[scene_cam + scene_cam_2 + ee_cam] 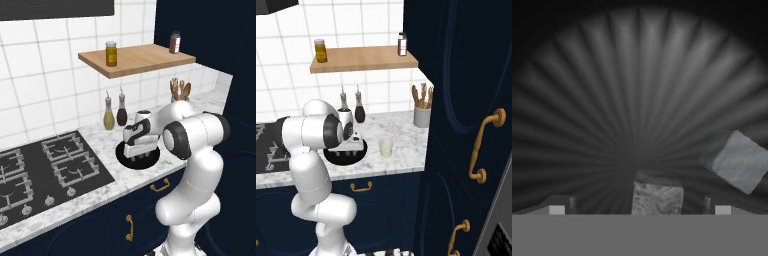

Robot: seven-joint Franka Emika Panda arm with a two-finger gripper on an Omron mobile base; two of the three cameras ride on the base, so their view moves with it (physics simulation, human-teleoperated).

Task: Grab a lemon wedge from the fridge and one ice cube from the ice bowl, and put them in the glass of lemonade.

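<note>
Left base view: we are lowering the gripper (142,154) into the ice bowl (122,155).
Right base view: the glass of lemonade (386,147) is standing just beside that bowl.
Hand view: jaws wide, we are straddling one ice cube (657,198); closing looks next.

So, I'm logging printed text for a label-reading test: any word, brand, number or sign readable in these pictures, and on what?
None readable.
Yellow jar on the wooden shelf: no legible label.
Dark jar: too small to tell.
Two spouted bottles: blank.
Stove knobs: no markings visible.
</note>
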